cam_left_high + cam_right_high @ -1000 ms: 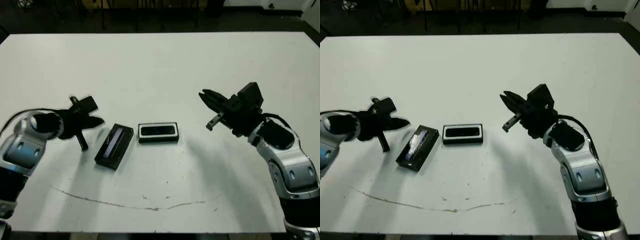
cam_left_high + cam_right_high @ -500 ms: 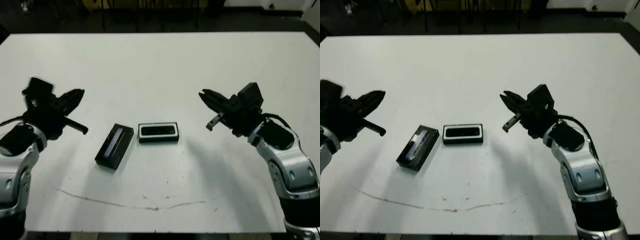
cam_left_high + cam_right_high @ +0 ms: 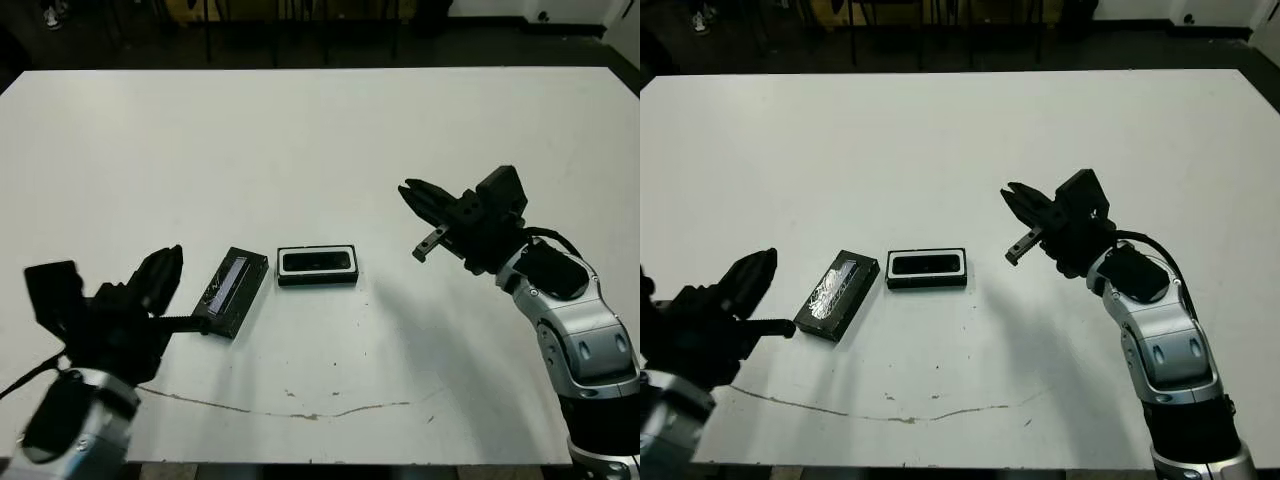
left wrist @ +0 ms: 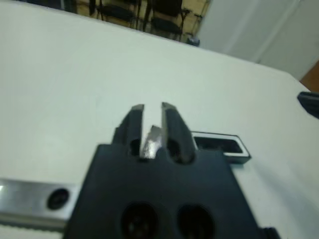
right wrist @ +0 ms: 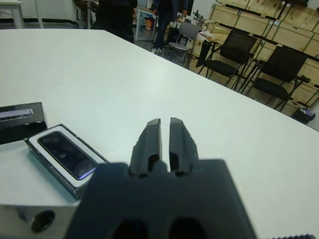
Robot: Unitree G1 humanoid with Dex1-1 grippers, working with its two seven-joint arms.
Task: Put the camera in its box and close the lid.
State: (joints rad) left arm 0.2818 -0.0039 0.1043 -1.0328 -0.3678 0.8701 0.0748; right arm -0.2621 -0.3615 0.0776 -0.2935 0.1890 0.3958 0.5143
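Left gripper (image 3: pixel 175 300) swung out wide, then moved toward the near edge of the counter (image 3: pixel 320 140), and now sits right by the lid's (image 3: pixel 231 291) near end.

The box (image 3: pixel 317 265) is a shallow black tray with a white lining, lying flat and open near the middle of the table. The camera (image 5: pixel 65 154), a slim black bar with a glossy bluish face, rests inside it. The lid (image 3: pixel 231 292), black with a pale stripe, lies just beside the box, angled.
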